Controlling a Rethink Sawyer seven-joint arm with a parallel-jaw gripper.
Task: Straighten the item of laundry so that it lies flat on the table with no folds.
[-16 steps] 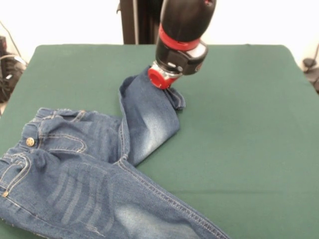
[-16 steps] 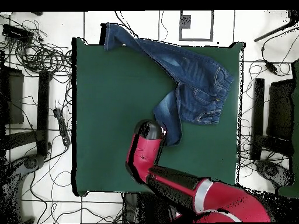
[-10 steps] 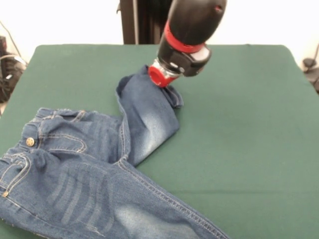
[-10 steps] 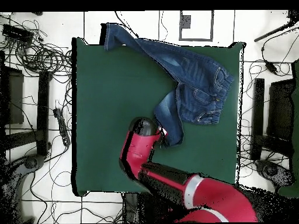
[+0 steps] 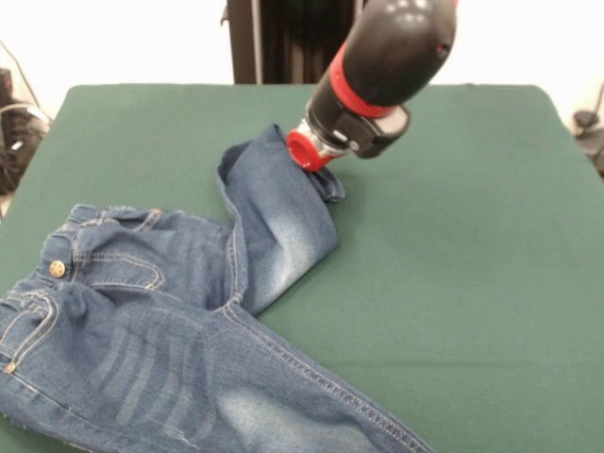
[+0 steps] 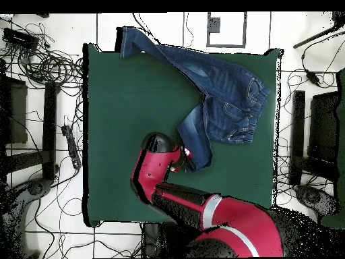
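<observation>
The item of laundry (image 5: 142, 311), a small pair of blue jeans, lies at the front view's lower left on the green table (image 5: 472, 236). One leg is bent and folded at the thigh, and its cuff (image 5: 326, 184) points up to the middle. My gripper (image 5: 316, 162) sits down on that cuff behind its red ring, and its tips are hidden. From overhead the jeans (image 6: 222, 88) spread across the table (image 6: 128, 121). The other leg reaches the top left corner (image 6: 131, 40), and the gripper (image 6: 185, 156) is at the folded leg's end.
The jeans' waistband (image 5: 57, 269) with its brass button lies close to the table's left edge in the front view. Cables and stands (image 6: 47, 67) crowd the floor around the table.
The arm's head has swung right in the front view, left from overhead. The gripper stays at the cuff, and the folded leg has shifted only slightly.
</observation>
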